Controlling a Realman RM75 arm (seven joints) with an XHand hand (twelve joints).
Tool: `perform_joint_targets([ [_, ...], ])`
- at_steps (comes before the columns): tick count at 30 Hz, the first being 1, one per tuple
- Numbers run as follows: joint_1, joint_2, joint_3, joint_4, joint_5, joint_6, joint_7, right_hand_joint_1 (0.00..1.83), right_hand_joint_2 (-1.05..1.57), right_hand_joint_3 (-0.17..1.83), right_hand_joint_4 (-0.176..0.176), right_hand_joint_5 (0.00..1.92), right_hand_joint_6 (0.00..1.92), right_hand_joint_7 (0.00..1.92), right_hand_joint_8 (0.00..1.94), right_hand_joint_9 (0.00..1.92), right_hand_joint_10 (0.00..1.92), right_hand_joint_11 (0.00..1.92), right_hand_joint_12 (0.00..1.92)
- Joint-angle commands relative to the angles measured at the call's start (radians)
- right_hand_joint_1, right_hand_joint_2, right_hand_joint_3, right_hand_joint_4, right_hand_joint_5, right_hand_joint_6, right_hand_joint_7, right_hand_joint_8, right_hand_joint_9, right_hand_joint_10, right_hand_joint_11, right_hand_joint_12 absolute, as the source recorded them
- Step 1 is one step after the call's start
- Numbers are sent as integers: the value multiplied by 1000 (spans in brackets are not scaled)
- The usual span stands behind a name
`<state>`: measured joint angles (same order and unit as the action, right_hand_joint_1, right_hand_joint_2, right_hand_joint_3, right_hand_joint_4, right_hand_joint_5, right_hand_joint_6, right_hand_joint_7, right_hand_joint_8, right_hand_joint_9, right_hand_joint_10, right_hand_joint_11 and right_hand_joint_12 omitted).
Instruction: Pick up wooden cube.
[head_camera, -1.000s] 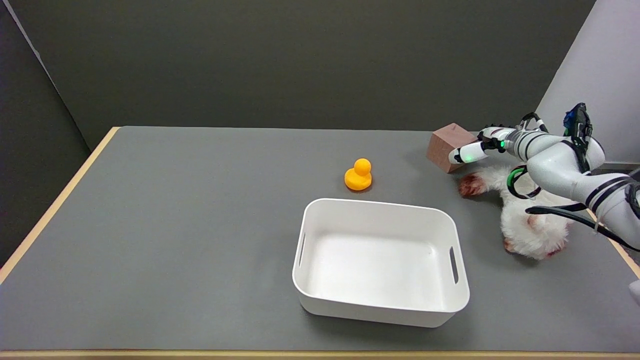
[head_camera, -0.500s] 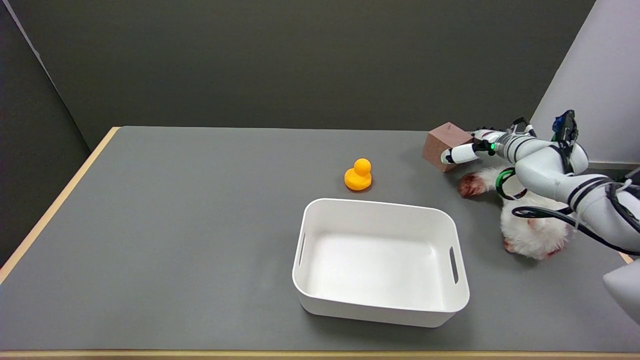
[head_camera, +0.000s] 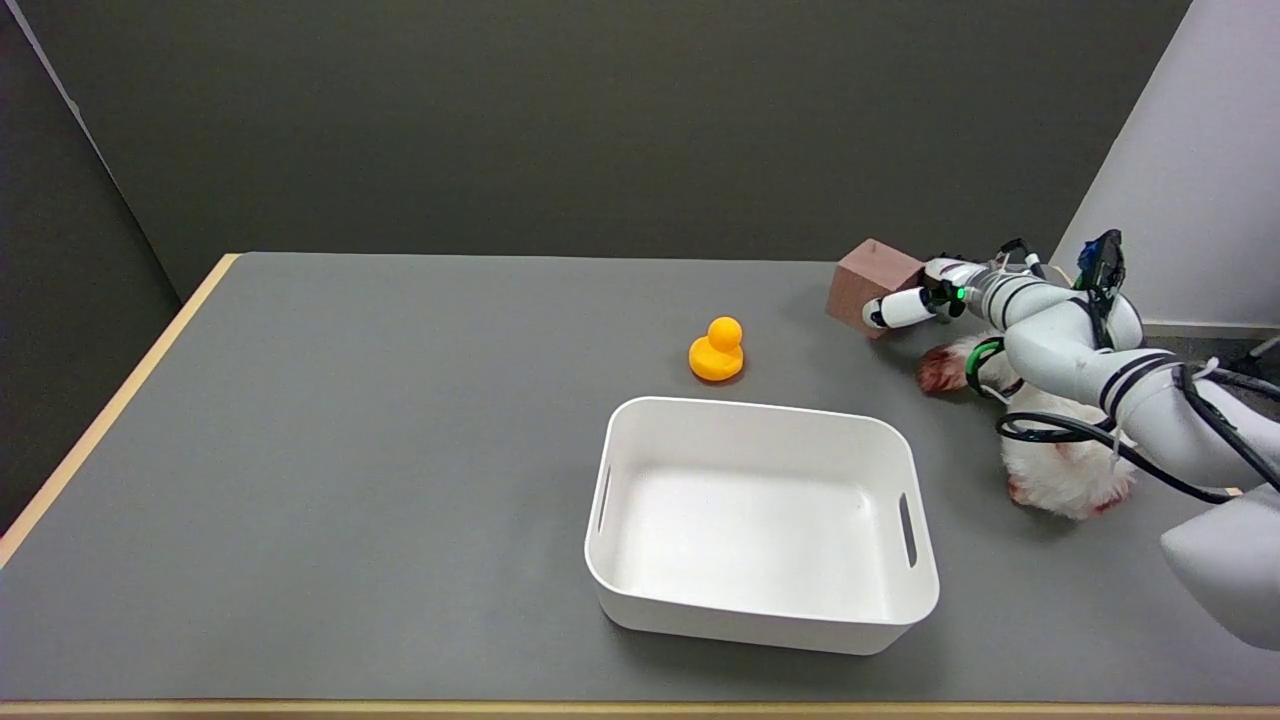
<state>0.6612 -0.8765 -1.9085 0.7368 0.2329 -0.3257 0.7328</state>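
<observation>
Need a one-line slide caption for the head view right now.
Right hand presses the wooden cube tilted, at the table's far right corner.

Cube (head_camera: 872, 286) near table (head_camera: 350, 450) far right corner, hand (head_camera: 925, 300) just right, touching. Duck (head_camera: 717, 350) left of cube. Bin (head_camera: 760, 520) toward near edge. Plush toy (head_camera: 1055, 455) by right edge.

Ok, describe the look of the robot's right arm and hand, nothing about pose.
The right arm is glossy white with rounded segments, marked by thin black bands. Black cables loop along it, a green ring sits on its underside, and a small blue-and-black part tops it. The right hand is black-and-white with a small green light.
</observation>
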Motion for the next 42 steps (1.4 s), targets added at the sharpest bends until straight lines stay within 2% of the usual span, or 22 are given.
perform_joint_targets([
  [1, 31, -38, -17, -81, 0, 107, -5, 591, 766, 829, -154, 345, 883, 575, 897, 475, 1131, 382, 1588],
  [3, 28, -38, -17, -83, 0, 116, -5, 633, 788, 826, -167, 389, 1092, 551, 1187, 552, 1199, 449, 1631],
  [5, 27, -38, -17, -85, 0, 121, -5, 672, 799, 843, -171, 420, 1197, 513, 1412, 610, 1242, 454, 1689],
  [7, 26, -38, -17, -88, 0, 128, -5, 710, 834, 815, -175, 443, 1288, 507, 1523, 668, 1298, 412, 1767],
  [9, 26, -38, -17, -88, 0, 131, -5, 729, 845, 813, -176, 456, 1332, 491, 1594, 698, 1331, 364, 1829],
  [11, 26, -38, -17, -91, 0, 136, -5, 940, 1129, 439, -149, 563, 1602, 467, 1681, 731, 1372, 298, 1897],
  [12, 26, -38, -17, -92, 0, 139, -5, 973, 1173, 382, -143, 581, 1645, 462, 1697, 738, 1380, 286, 1909],
  [17, 26, -38, -4, -100, 9, 142, -3, 966, 1165, 413, -140, 577, 1671, 496, 1749, 796, 1363, 288, 1919],
  [20, 25, -38, 5, -100, 10, 137, -5, 926, 1175, 403, -147, 524, 1650, 432, 1760, 773, 1366, 260, 1921],
  [22, 24, -37, 9, -99, 10, 133, -4, 684, 821, 844, -176, 396, 1159, 365, 1635, 664, 1377, 160, 1916],
  [24, 23, -36, 11, -100, 10, 133, -2, 598, 798, 814, -176, 278, 713, 462, 1161, 542, 1251, 193, 1782],
  [25, 22, -36, 12, -100, 10, 133, -1, 559, 780, 806, -176, 239, 604, 473, 994, 492, 1207, 214, 1677],
  [26, 21, -36, 14, -100, 10, 133, -1, 525, 760, 803, -176, 211, 551, 468, 871, 450, 1175, 236, 1566],
  [29, 21, -36, 15, -100, 5, 135, 2, 453, 705, 777, -176, 93, 402, 296, 577, 250, 975, 133, 1346],
  [33, 21, -35, 15, -99, 3, 141, 2, 402, 649, 784, -176, -1, 296, 121, 400, 68, 782, 14, 1223],
  [35, 20, -35, 15, -94, 3, 141, 2, 359, 577, 855, -176, 2, 124, 9, 299, -1, 531, -1, 1094],
  [37, 18, -33, 17, -90, 3, 141, 2, 380, 567, 854, -176, -1, 93, -1, 182, -1, 399, -1, 1030],
  [42, 15, -28, 17, -77, 3, 144, 2, 378, 572, 872, -176, 8, 76, -1, 14, -1, 236, -1, 984],
])
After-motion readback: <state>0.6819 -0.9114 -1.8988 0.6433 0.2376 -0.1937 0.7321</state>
